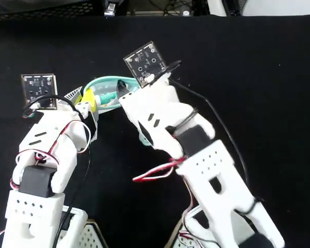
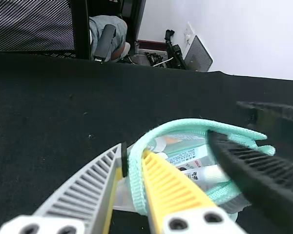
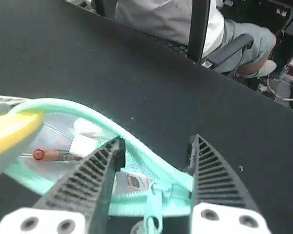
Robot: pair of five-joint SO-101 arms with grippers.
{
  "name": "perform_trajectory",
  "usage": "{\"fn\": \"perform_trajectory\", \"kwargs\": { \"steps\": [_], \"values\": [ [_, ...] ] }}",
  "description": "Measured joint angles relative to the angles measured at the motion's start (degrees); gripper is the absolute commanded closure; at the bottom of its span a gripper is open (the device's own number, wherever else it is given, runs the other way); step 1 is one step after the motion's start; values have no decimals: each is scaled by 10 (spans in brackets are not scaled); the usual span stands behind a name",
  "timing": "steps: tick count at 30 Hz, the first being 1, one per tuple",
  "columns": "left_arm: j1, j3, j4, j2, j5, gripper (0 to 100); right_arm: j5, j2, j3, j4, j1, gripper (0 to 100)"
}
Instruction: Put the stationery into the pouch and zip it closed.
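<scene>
1. The pouch (image 1: 101, 80) hangs above the black table (image 1: 258, 77), between the tips of the two arms. It has a see-through side and a green zip edge.
2. The mouth of the pouch is open, and the zip is not shut.
3. The stationery (image 2: 185, 158) is inside the pouch. One piece is a pen (image 3: 45, 155) with a red end.
4. The left gripper (image 2: 133, 151) pinches the green zip edge at one end of the pouch. Its grey finger and its yellow finger are close together, with the edge squeezed between them.
5. The right gripper (image 3: 157, 146) is at the other end of the pouch. Its two black fingers are wide apart and hold nothing.
6. The green zip edge runs between those black fingers, and the zip pull (image 3: 154, 217) sits between them too.
</scene>
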Motion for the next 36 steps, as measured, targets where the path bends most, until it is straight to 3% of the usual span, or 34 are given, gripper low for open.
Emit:
{"fn": "perform_trajectory", "kwargs": {
  "steps": [10,19,27,36],
  "values": [
    [0,0,0,0,0,970,0,-52,4,60,-4,793],
    [0,0,0,0,0,970,0,57,17,2,-7,793],
    [0,4,0,0,0,970,28,123,-42,36,-7,796],
    [0,4,0,0,0,970,39,-41,-105,142,-2,797]
  ]
}}
